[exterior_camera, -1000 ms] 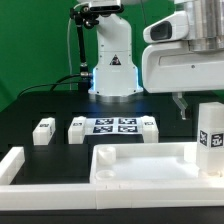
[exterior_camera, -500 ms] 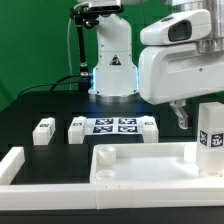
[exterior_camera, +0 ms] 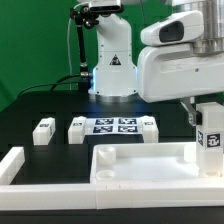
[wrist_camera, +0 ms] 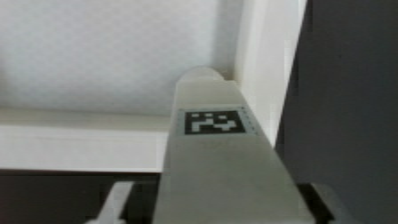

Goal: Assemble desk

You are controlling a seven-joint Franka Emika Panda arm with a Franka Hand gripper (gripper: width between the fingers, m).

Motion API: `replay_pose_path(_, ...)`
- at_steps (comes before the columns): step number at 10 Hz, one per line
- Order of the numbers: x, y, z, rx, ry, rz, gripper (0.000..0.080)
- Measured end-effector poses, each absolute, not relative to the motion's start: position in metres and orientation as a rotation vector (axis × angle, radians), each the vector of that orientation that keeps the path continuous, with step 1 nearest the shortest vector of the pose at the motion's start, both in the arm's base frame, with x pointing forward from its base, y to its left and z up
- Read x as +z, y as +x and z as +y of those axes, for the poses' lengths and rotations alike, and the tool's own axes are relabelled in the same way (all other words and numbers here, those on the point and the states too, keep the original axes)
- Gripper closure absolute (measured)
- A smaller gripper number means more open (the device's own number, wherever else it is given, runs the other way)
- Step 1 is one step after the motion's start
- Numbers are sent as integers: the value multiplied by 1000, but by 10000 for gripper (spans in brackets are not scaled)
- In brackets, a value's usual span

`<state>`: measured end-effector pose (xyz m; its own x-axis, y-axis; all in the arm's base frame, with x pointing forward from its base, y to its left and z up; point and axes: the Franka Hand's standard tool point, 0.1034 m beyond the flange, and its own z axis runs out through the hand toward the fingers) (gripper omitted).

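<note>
Marker board (exterior_camera: 115,125) lies flat on the black table (exterior_camera: 45,105), mid-scene, with several tags facing up. A white border rail (exterior_camera: 12,163) sits at the near edge on the exterior view's left, well apart from the board. Green backdrop (exterior_camera: 30,40) behind. A dark cable (exterior_camera: 48,84) trails along the table's far side, exterior view's left.

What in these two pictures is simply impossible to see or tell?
- Jaws: in the exterior view the arm's white casing and the upright leg cover most of them. The wrist view shows only slivers beside the leg, so open or shut is unclear.
- Upright leg: it runs off the exterior view's right edge. In the wrist view it is blurred but its tag shows clearly.
- Tabletop: in the wrist view the leg blocks much of it.
</note>
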<state>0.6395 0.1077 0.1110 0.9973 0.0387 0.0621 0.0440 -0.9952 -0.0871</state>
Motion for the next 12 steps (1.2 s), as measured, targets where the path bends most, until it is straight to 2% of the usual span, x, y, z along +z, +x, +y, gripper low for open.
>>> replay_pose_path(3,111,640,107,-75,-3023,363,512)
replay_pose_path(7,111,642,103,-7,-2685,1363,511)
replay_pose_path(12,109,639,110,37,-2359,1878,511)
